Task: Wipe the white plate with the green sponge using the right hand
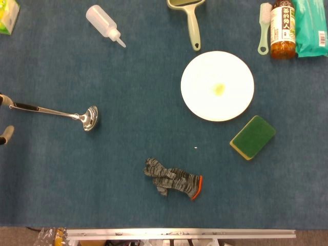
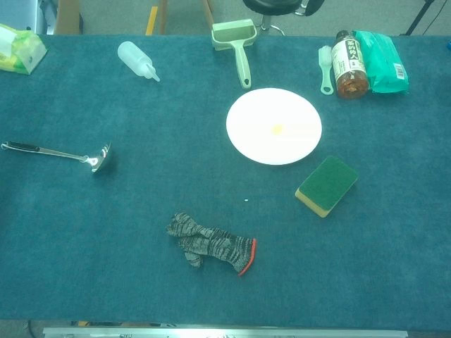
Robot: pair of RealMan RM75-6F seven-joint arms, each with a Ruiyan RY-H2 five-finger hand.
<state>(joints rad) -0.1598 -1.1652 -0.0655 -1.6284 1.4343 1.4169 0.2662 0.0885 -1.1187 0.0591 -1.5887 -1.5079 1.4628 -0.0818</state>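
Head view shows the white plate (image 1: 217,86) flat on the blue bench (image 1: 128,77), a small yellow smear (image 1: 219,89) near its middle. Just beside its lower right rim, apart from it, lies the green sponge (image 1: 252,137), green face up. At the far left edge, fingertips (image 1: 6,134) of the left hand peek in by the ladle (image 1: 56,113); whether it is wide or narrow cannot be told. No right hand appears in either view.

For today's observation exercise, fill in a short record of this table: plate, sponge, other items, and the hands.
plate: white plate, small yellow spot at its centre
sponge: green sponge flat on the blue cloth, just off the plate's near right edge, apart from it
other items: ladle, grey glove, squeeze bottle, tea bottle
hands: neither shows clearly
wiping: not begun
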